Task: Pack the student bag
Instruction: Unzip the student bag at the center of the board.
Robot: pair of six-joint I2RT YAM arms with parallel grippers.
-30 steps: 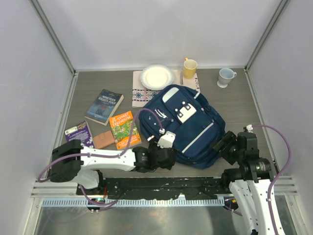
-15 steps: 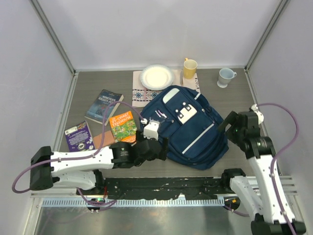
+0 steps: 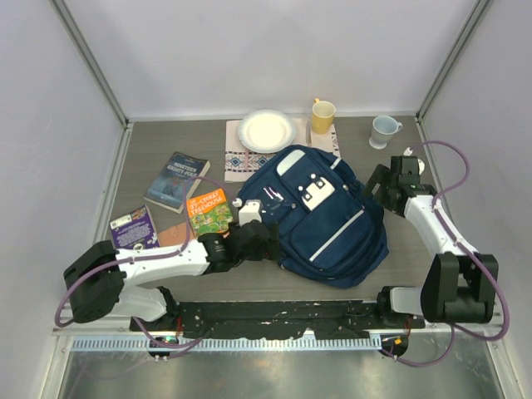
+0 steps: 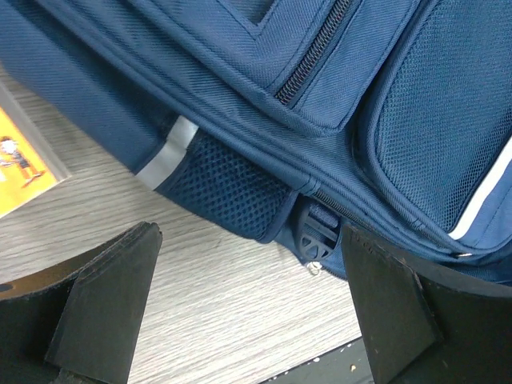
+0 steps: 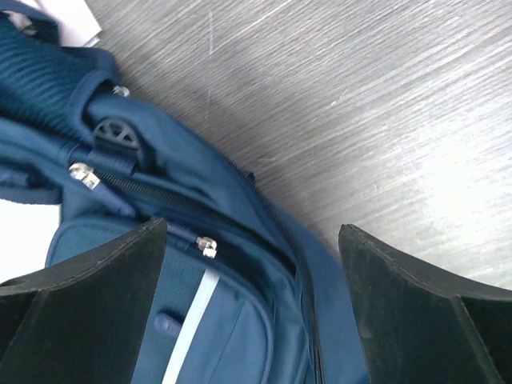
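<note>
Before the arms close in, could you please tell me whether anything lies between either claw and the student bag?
Nothing visible does. The open left claw faces the near-left edge of the student bag across the table, and the open right claw hangs over its far-right edge.

The student bag [image 4: 264,72] is coarse, matt woven navy cloth with an open mesh panel [image 4: 224,192], a dull dark plastic buckle [image 4: 318,232] and small shiny metal zip pulls [image 5: 206,246], on a tabletop [image 5: 360,120] of grey wood grain with a faint sheen, beside an orange book [image 3: 209,212] with a smooth printed paper cover.
</note>
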